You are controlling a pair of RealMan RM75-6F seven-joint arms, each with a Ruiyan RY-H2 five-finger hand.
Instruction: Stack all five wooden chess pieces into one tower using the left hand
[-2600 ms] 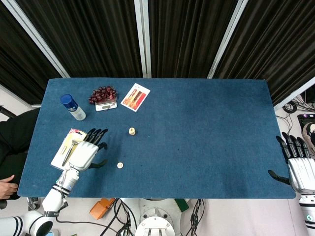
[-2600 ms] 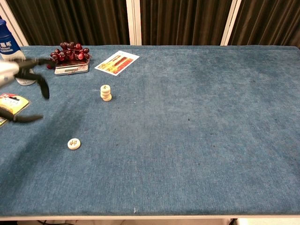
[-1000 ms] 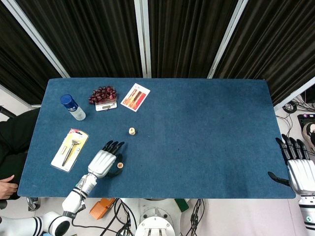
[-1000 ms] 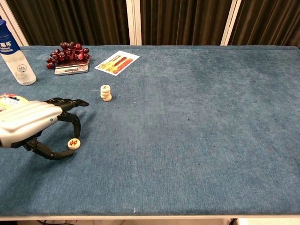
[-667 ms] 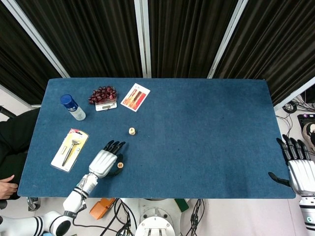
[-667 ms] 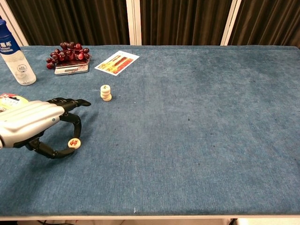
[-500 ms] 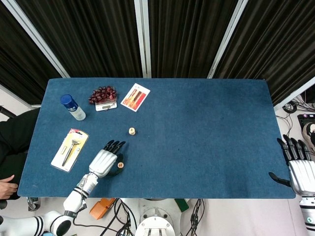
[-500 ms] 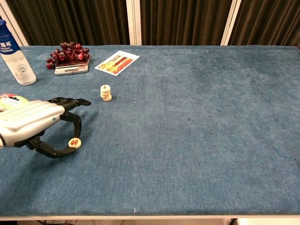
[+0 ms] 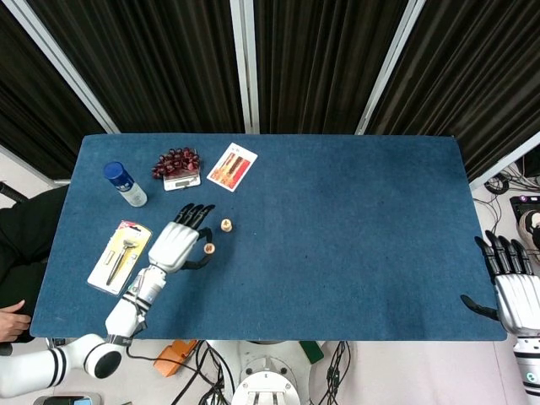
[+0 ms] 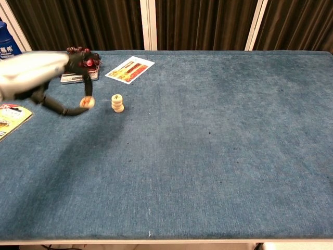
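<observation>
Chess piece [image 10: 87, 103], the last loose one, was pinched in the fingers [image 10: 89, 83] of the left hand [image 9: 173, 245] and had been lifted off the blue surface [image 10: 218, 156] where it lay a moment earlier, now hanging just left of the tower [image 10: 118, 103], so only the placing seemed left. Only the head view showed the right hand [image 9: 516, 291], fingers spread and empty at the far right edge; the chest view showed the tower's stacked discs.
</observation>
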